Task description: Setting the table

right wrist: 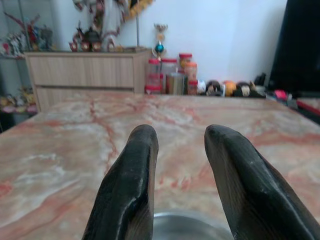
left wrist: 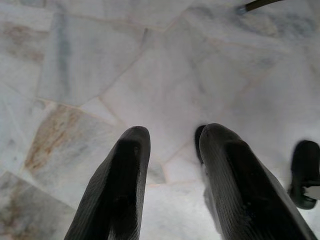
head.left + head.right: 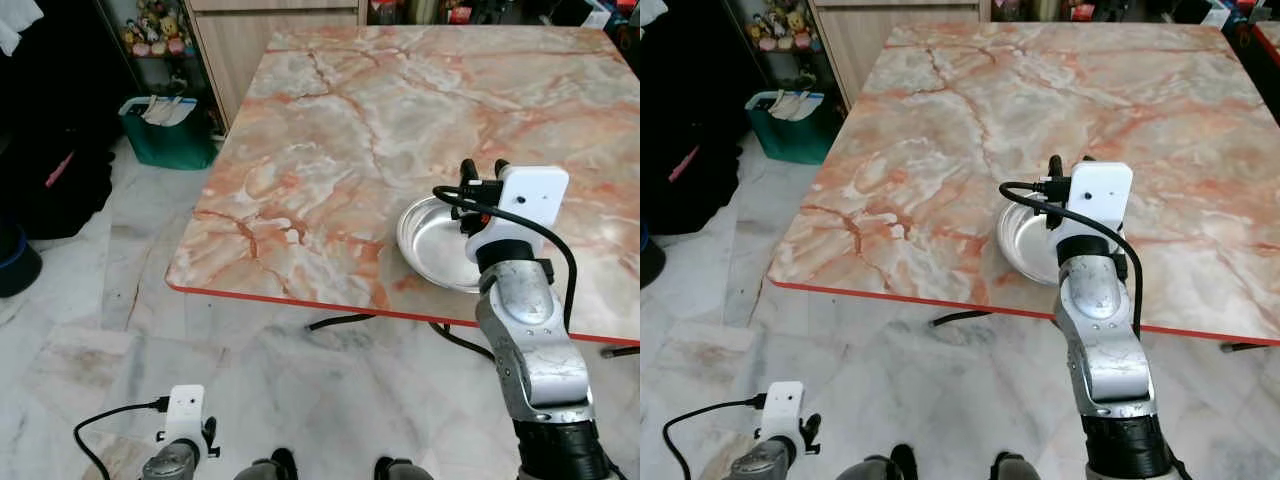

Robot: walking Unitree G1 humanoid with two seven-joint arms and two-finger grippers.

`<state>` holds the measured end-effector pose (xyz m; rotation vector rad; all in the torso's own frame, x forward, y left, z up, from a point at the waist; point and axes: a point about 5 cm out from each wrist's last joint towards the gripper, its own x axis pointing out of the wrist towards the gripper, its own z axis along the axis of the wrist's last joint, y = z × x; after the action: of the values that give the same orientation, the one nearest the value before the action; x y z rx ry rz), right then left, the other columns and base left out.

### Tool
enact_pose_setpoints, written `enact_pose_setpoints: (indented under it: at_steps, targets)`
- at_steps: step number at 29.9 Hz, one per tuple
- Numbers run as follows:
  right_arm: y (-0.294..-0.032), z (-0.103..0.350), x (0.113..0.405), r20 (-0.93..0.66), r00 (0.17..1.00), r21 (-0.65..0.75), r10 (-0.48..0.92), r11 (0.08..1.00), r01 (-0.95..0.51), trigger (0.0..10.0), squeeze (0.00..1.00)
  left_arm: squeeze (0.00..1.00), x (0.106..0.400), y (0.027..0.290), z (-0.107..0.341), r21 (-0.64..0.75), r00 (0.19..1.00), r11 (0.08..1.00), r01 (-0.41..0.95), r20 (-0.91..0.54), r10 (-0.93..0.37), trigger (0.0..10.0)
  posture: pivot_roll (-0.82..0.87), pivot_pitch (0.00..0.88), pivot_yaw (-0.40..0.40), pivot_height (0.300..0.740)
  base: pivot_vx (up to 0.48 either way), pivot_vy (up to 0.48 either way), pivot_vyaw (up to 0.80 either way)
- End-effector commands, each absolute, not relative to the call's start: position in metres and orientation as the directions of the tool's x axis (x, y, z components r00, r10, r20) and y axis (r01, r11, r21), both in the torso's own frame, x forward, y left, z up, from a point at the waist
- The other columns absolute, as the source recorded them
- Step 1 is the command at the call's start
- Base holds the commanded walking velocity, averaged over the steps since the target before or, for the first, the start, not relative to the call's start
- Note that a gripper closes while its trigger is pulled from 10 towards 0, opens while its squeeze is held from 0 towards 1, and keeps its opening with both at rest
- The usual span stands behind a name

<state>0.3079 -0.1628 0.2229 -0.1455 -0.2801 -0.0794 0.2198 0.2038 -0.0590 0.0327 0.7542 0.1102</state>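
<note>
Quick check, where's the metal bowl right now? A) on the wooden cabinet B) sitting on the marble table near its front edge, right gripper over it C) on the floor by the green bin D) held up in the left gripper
B: the metal bowl rests on the marble table near its red front edge, with the right gripper above it, fingers apart and gripping nothing; the left gripper hangs low over the floor.

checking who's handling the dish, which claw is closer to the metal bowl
Right. The right claw hangs open just above the metal bowl on the table; the left claw hangs low over the floor, away from the table.
</note>
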Motion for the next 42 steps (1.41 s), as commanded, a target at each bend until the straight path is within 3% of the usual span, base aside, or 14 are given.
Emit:
enact_pose_setpoints:
  at_steps: [1,11,27,42]
  targets:
    - [-0.165,0.226,0.306,0.302,0.952,-0.148,-0.053,0.984,0.102,10.0,0.0,0.0,0.212,0.202,-0.064,0.067,0.704,0.994,-0.089,-0.702,0.11,10.0,-0.1,0.153,0.062,0.74,0.0,-0.42,0.0]
    - [-0.151,0.223,0.289,0.343,0.938,-0.197,0.054,0.98,0.016,10.0,0.0,0.0,0.216,0.203,-0.061,0.057,0.725,0.994,-0.093,-0.681,0.106,10.0,-0.11,0.152,0.063,0.74,0.0,-0.445,0.0]
    - [-0.176,0.17,0.28,0.195,0.979,-0.182,-0.06,0.979,0.097,10.0,0.0,0.0,0.221,0.202,-0.058,0.047,0.738,0.994,-0.099,-0.667,0.105,10.0,-0.11,0.181,0.062,0.74,0.0,-0.449,0.0]
    - [-0.196,0.066,0.248,-0.107,0.989,-0.213,-0.101,0.974,0.076,10.0,0.0,0.0,0.224,0.2,-0.057,0.046,0.741,0.995,-0.09,-0.664,0.097,10.0,-0.1,0.188,0.069,0.74,0.0,-0.43,0.0]
